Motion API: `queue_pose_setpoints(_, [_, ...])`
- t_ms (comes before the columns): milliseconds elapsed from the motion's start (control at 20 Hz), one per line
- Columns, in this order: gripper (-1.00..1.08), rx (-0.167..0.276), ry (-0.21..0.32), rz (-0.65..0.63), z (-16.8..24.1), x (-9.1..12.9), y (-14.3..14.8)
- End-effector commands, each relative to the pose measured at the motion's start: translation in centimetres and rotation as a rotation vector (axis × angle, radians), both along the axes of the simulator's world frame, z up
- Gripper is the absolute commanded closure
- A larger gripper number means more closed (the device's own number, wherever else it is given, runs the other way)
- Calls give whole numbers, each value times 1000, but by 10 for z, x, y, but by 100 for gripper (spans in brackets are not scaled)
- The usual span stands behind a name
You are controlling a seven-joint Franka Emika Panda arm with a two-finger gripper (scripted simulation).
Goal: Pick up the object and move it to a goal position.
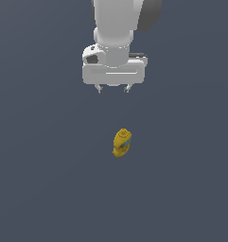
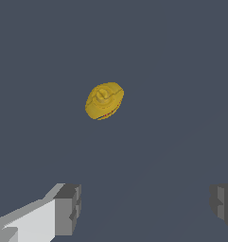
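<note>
Open white gripper (image 1: 113, 88) hangs above the small yellow-orange object (image 1: 122, 143), well apart from it.

In the exterior view the arm comes down from the top centre of the frame, its gripper pointing straight down with two short fingertips (image 1: 100, 88) spread and nothing between them. The object stands just below the middle of that frame, slightly toward the exterior view's right of the gripper's centre, on a plain dark grey-blue floor (image 1: 44, 179). It is lumpy and roughly bottle-shaped, narrower at the top, with a thin light-blue band across its middle. The wrist view shows the same object (image 2: 104, 100) from above – a rounded yellow shape with a small cap at its centre – and the two grey finger pads (image 2: 68, 209) set wide apart, clear of it.
</note>
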State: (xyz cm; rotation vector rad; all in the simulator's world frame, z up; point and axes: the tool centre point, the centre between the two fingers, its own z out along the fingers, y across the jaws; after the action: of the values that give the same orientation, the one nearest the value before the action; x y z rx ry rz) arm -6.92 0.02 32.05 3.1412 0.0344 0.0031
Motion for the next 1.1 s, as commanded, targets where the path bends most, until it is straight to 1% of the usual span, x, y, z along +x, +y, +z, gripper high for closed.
queue_pose_setpoints(0, [-92,4,2,8,-1,0,0])
queue_pose_setpoints(250, [-92,3,1,5,-1,0,0])
queue_pose_setpoints(550, [-92,3,1,-42,-5,5,2])
queue_pose_setpoints(800, [-92,3,2,-114,-11,13,5])
queue_pose_setpoints(1050, [-92,3,2,-217,-21,24,9])
